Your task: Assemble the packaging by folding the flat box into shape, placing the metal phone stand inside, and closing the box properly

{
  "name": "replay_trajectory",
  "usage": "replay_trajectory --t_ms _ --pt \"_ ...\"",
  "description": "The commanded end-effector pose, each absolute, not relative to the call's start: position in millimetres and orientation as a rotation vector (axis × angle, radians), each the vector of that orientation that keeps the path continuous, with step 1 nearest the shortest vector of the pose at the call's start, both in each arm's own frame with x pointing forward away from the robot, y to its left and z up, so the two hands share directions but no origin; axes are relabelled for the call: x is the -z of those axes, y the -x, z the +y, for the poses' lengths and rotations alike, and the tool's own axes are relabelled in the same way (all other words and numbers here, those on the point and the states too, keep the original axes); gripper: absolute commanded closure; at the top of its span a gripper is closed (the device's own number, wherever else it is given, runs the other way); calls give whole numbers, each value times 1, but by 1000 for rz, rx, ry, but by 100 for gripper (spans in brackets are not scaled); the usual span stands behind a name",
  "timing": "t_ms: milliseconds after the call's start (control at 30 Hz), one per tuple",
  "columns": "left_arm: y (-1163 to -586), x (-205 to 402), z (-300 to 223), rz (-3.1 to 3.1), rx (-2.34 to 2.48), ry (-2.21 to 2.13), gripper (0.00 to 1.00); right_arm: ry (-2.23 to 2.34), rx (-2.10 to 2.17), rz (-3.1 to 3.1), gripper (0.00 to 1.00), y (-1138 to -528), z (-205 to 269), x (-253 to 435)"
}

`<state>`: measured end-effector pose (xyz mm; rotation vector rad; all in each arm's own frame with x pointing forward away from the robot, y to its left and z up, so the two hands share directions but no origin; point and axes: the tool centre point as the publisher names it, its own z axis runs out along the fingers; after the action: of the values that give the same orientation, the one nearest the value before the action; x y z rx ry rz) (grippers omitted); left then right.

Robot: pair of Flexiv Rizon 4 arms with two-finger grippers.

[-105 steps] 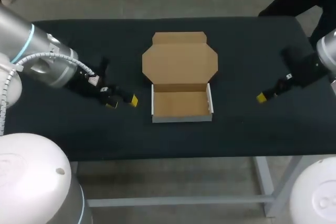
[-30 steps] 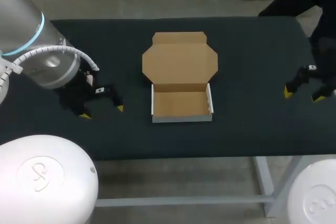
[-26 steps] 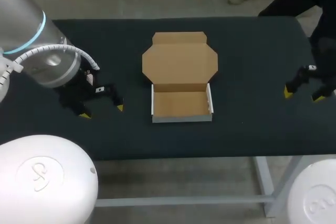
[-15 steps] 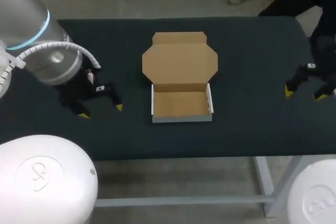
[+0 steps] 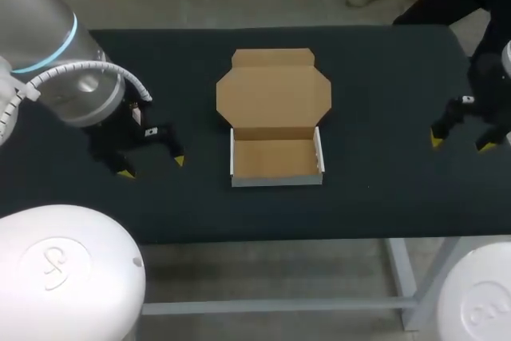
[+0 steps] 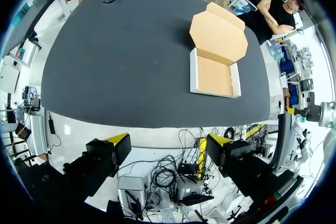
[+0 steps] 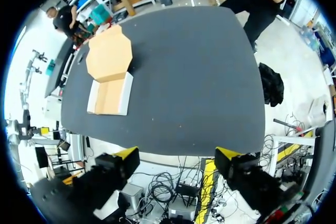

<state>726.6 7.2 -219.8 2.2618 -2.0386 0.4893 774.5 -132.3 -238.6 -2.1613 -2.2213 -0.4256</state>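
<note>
Rectangular worktop [image 5: 383, 77], covered in matte black and running left to right across the head view. Beneath its near edge is a pale grey metal frame: one upright leg [image 5: 402, 277] at the right, joined to a horizontal crossbar [image 5: 271, 307] running left.

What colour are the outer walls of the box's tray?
White; the box is plain brown inside. Shows best in the left wrist view.

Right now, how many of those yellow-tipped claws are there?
2. The left gripper hangs left of the box, and the right gripper hangs far to the box's right. Both are open and hold nothing.
</note>
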Motion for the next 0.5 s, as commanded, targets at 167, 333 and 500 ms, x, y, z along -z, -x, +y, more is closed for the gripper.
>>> replay_trajectory --t_ms 167,333,500 --pt "-745 236 11 -2037 -461 -2251 0 2160 420 -2220 0 -774 -132 237" --pt "-763 251 22 -2011 -438 -2251 0 2160 420 -2220 0 -774 -132 237" --pt "-777 261 28 -2008 -400 -2270 0 2160 420 -2220 0 -774 -132 237"
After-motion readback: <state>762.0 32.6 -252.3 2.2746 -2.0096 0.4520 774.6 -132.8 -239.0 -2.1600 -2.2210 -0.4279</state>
